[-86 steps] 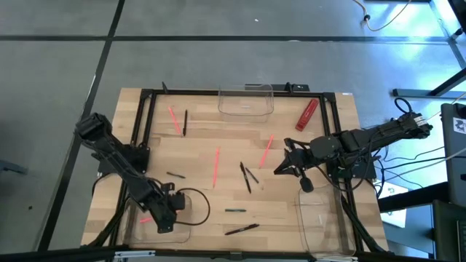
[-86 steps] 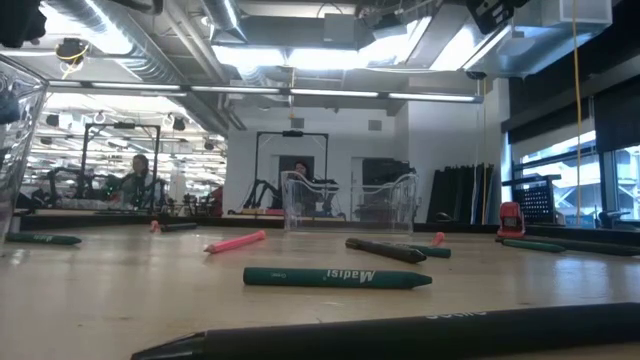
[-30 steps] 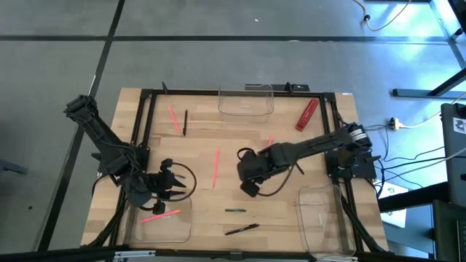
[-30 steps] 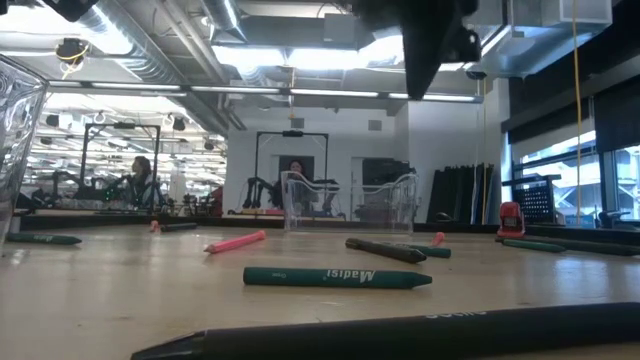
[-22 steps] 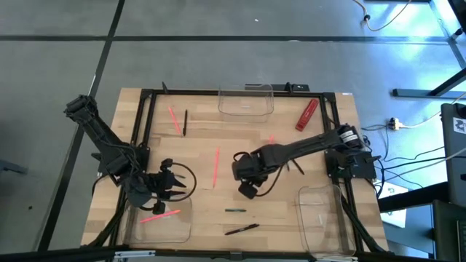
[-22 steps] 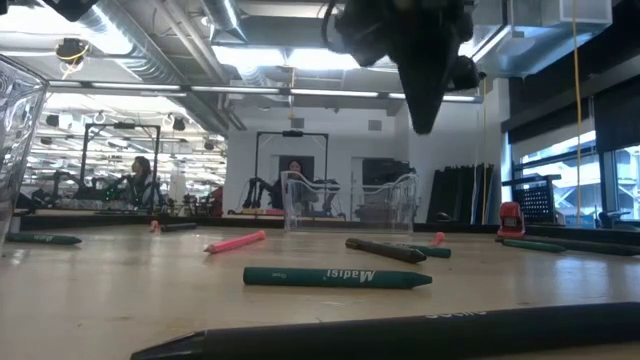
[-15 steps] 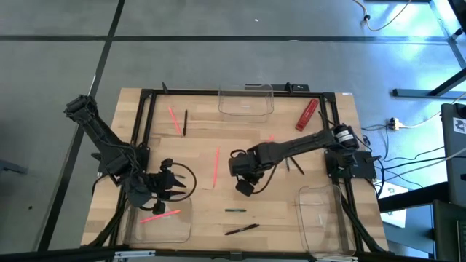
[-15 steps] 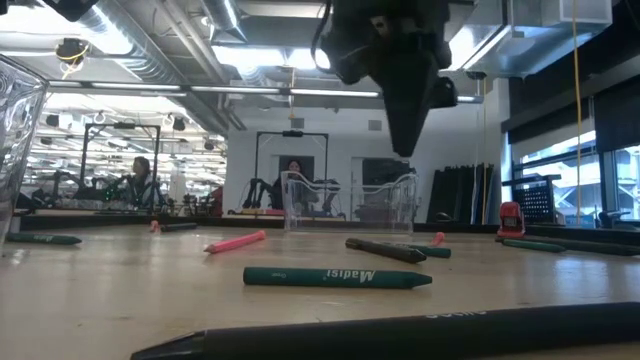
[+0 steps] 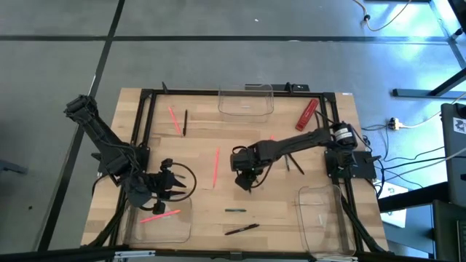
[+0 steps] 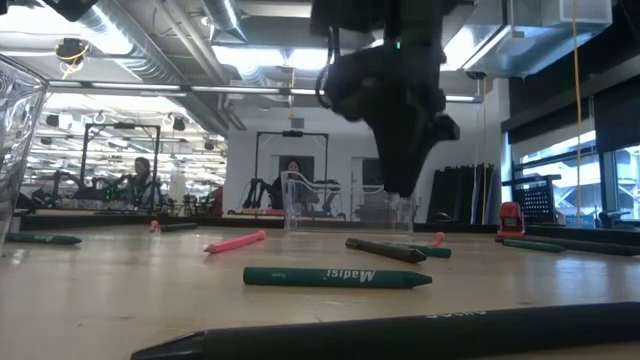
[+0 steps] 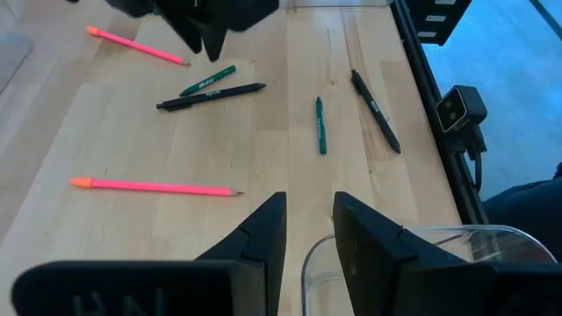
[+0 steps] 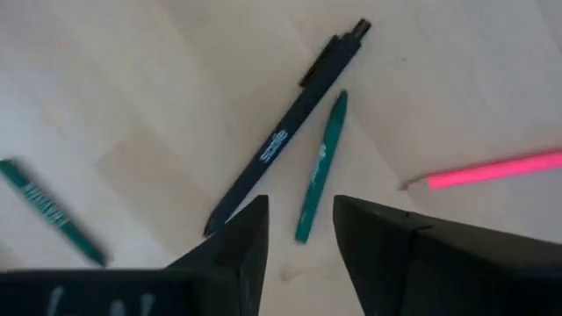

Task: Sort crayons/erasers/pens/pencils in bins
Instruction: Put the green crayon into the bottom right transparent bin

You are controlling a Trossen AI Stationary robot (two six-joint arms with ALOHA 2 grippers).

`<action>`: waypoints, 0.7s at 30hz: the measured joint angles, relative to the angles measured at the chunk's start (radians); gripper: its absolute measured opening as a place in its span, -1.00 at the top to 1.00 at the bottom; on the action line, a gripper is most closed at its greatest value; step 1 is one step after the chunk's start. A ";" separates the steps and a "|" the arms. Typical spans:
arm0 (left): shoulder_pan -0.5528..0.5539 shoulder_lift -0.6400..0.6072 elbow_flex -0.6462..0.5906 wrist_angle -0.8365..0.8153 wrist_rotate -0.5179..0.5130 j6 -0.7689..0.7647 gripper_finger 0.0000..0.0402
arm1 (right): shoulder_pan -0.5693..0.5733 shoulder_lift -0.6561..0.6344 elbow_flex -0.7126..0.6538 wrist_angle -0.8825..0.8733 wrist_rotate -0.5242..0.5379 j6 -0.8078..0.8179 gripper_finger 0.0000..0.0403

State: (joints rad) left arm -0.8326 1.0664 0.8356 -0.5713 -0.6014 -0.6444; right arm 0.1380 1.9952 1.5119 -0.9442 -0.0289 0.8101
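Right gripper (image 9: 245,178) hangs over mid-tabletop (image 9: 284,207), fingers (image 12: 386,237) slightly parted, holding nothing, pointed down at a black pen (image 12: 285,140) and a green crayon (image 12: 320,167) lying side by side, nearly touching near one end. A pink pencil (image 12: 492,171) lies just beside them; another green crayon (image 12: 48,211) lies well apart.

Left gripper (image 9: 175,185) sits at the near-left bin (image 9: 182,231), fingers (image 11: 263,233) narrowly parted and empty, above the bin's rim (image 11: 386,237). One pink pencil (image 9: 160,215) lies inside that bin.

Far bin (image 9: 245,102) and near-right bin (image 9: 320,218) hold nothing visible.

Loose on the tabletop: a long pink pencil (image 9: 215,167), a pink pencil (image 9: 174,120) beside a black pen (image 9: 185,122) at far left, a green crayon (image 9: 234,210), and a black pen (image 9: 241,229) near the front edge.
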 joint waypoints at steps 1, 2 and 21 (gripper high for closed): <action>0.000 0.000 0.000 0.000 0.000 0.000 0.56 | -0.004 0.000 -0.013 0.007 0.001 0.003 0.36; 0.000 0.000 0.000 0.000 0.000 0.000 0.56 | -0.008 0.000 -0.025 0.018 0.001 0.006 0.36; 0.000 0.000 0.000 0.008 0.000 -0.002 0.56 | -0.012 -0.009 -0.240 0.295 0.004 -0.003 0.38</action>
State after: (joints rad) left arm -0.8326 1.0664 0.8356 -0.5635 -0.6014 -0.6464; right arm 0.1261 1.9866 1.2722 -0.6493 -0.0247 0.8067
